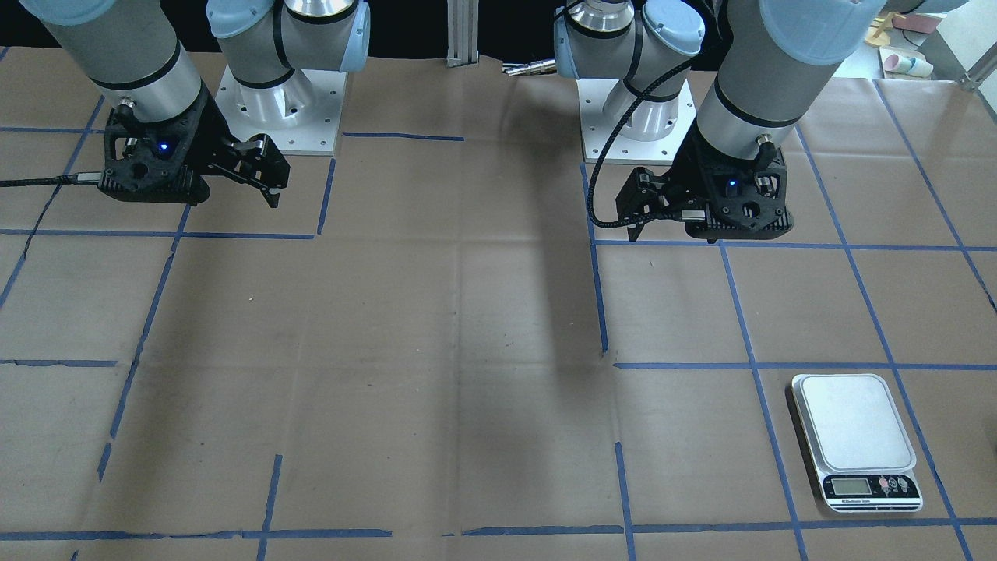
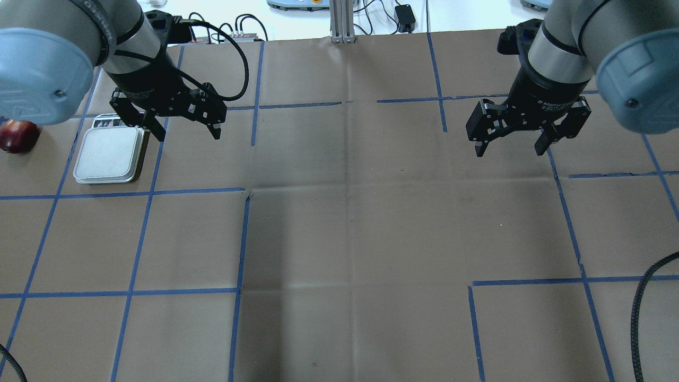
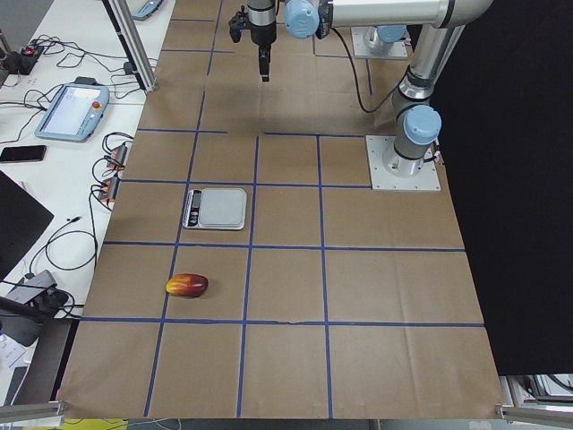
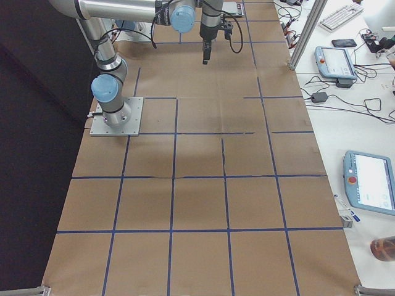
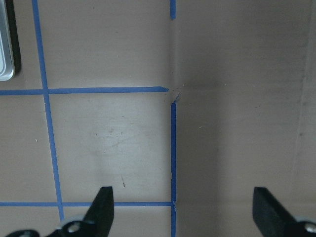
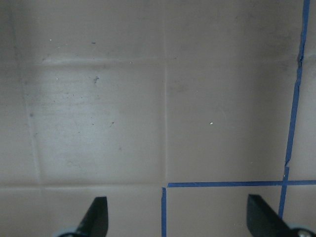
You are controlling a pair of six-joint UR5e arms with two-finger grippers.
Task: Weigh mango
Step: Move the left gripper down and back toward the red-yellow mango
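The glossy red mango (image 3: 187,286) lies flat on the brown paper-covered table (image 3: 286,358). Its long axis runs toward and away from the robot, and its orange-yellow end points away. It sits one taped square beyond the silver rectangular kitchen scale (image 3: 216,207), toward the table's left end and near the operators' edge, with bare paper on every side. The left gripper (image 2: 188,135) hangs beside the scale, and the right gripper (image 2: 509,152) is well apart. Both have their jaws spread wide, holding and touching nothing.
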